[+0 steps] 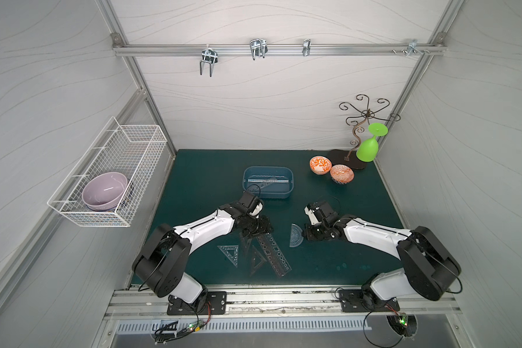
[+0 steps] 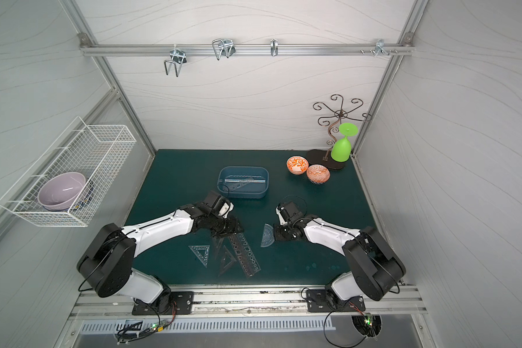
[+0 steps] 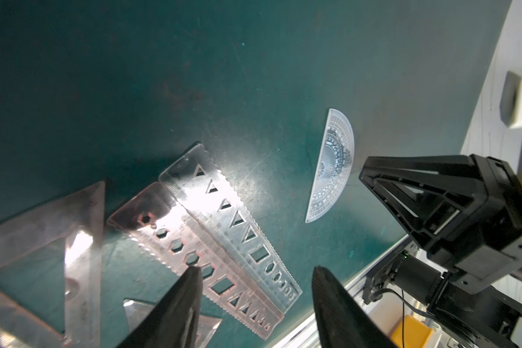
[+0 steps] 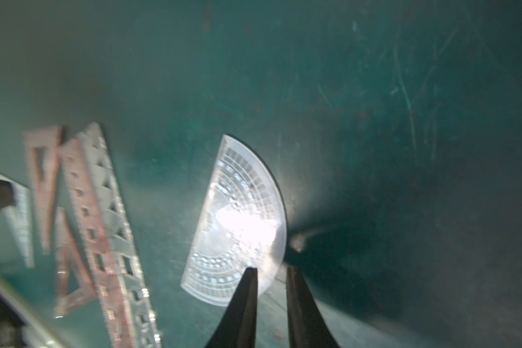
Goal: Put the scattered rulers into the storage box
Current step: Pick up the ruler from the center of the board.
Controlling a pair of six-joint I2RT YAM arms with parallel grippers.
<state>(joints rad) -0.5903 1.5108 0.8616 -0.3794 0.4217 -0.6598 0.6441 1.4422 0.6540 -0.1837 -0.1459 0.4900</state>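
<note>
The dusty-blue storage box (image 1: 268, 194) (image 2: 243, 195) sits mid-table in both top views, with a clear straightedge (image 1: 268, 180) inside. On the mat in front lie a bluish triangle (image 1: 230, 253), dark triangles (image 1: 258, 262), two overlapping stencil strips (image 1: 275, 256) (image 3: 232, 223) and a half-circle protractor (image 1: 296, 235) (image 4: 238, 223). My left gripper (image 1: 254, 233) (image 3: 256, 269) hovers open over the far end of the strips with nothing between its fingers. My right gripper (image 1: 305, 237) (image 4: 271, 269) stands at the protractor's curved edge, jaws a narrow gap apart, gripping nothing.
Two orange patterned bowls (image 1: 320, 165) (image 1: 341, 174) stand at the back right, beside a metal stand (image 1: 362, 120) carrying an upturned green glass (image 1: 369, 144). A white wire basket (image 1: 139, 156) with a purple bowl hangs on the left wall. An aluminium rail (image 1: 284, 296) borders the front.
</note>
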